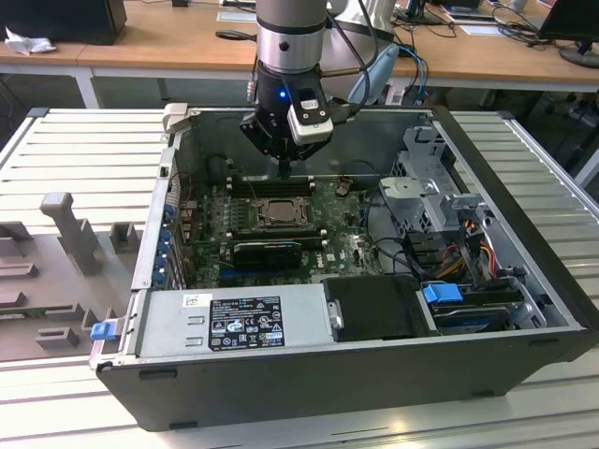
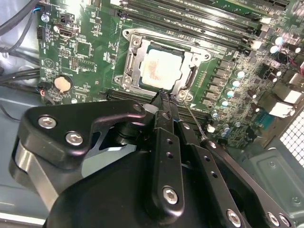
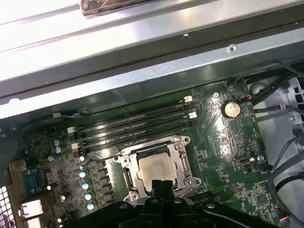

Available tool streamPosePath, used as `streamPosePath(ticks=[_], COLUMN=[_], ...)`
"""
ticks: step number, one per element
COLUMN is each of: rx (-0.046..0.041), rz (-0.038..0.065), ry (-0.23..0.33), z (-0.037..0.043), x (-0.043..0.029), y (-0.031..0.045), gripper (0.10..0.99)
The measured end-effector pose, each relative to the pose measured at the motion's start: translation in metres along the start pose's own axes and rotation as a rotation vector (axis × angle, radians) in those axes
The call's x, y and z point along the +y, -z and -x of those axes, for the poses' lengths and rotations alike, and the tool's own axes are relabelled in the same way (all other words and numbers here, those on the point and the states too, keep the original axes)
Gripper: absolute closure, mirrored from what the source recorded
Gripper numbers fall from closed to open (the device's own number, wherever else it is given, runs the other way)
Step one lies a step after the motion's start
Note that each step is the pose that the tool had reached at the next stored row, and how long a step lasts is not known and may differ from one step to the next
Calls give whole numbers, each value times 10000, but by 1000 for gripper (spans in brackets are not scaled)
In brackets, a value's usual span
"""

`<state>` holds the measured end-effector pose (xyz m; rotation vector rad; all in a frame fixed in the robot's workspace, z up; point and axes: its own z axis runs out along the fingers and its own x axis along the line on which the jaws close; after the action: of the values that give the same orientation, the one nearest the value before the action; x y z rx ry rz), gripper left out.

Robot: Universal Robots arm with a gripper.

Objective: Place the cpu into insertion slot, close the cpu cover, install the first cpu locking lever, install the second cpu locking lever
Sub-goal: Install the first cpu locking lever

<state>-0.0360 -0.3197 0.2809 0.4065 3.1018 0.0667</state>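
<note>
The cpu point(image 2: 161, 71) point(image 3: 156, 167), a silvery square chip, lies in the insertion slot point(image 1: 271, 213) on the green motherboard. The cpu cover point(image 2: 134, 57) point(image 3: 128, 175), a metal frame with a square window, lies flat around it. A thin wire lever point(image 2: 194, 121) point(image 3: 102, 157) sticks out from the socket's side. My gripper point(image 1: 284, 171) point(image 2: 164, 95) point(image 3: 161, 184) is shut with nothing between its fingers. It hovers just over the socket's edge that borders the long black memory slots point(image 3: 133, 124).
The open computer case point(image 1: 524, 215) walls in the board. A black graphics card point(image 1: 267, 251) lies beside the socket. A power supply point(image 1: 234, 323) sits at the front, a drive cage point(image 1: 426, 187) and cables on the exterior view's right. A coin battery point(image 2: 61, 84) point(image 3: 231, 109) sits on the board.
</note>
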Motion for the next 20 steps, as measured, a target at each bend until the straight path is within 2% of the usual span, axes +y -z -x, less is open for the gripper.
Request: streamPosePath(ticks=[20], rx=[62], rz=[10], ry=[1404], z=[0], x=[0], y=[0], gripper=[980])
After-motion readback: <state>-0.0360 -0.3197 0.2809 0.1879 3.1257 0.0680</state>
